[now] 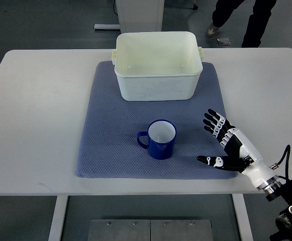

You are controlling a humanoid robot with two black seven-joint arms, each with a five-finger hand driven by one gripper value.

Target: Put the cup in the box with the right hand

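Observation:
A blue enamel cup point(159, 139) with a white inside stands upright on the blue-grey mat point(106, 145), its handle pointing left. Behind it, at the mat's far edge, sits the white plastic box point(158, 85), open at the top and holding nothing. My right hand point(212, 142) comes in from the lower right and hovers to the right of the cup, a short gap away. Its fingers are spread and its thumb points toward the cup; it holds nothing. The left arm does not show.
The mat lies on a white table point(35, 110) whose front edge runs just below the hand. A person's legs point(236, 20) stand beyond the table's far edge at the upper right. A table leg frame point(136, 12) stands behind the box.

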